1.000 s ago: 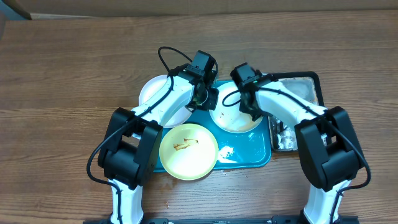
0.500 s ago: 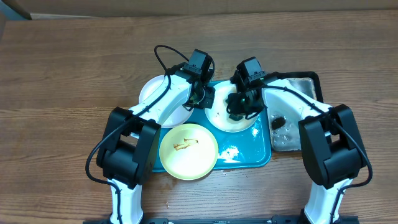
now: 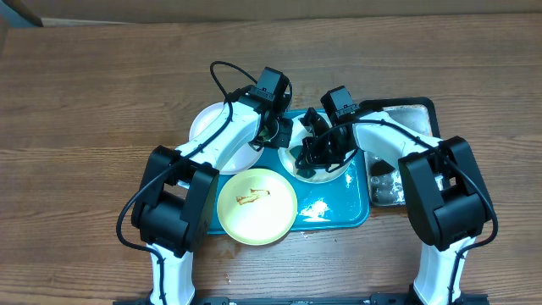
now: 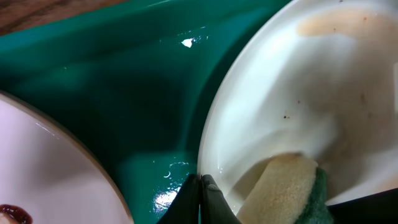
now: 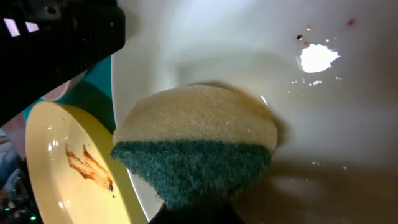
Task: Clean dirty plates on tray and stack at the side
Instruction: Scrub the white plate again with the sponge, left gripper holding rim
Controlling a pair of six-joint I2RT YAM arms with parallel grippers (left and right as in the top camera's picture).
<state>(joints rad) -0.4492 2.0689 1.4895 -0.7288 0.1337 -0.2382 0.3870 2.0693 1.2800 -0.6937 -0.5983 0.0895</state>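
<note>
Left pincer (image 4: 200, 186): pinched narrow on the left rim of the white plate (image 4: 298, 93).
Right pincer (image 5: 194, 213): gripping the sponge (image 5: 196, 143), its yellow face against that plate.
White plate: in the tray (image 3: 339, 207), towards its far side.
Yellow-green plate (image 3: 257, 206): near left, overlapping the tray's rim, with a brown smear.
Second white plate (image 3: 212, 127): in the tray, at its far left.
</note>
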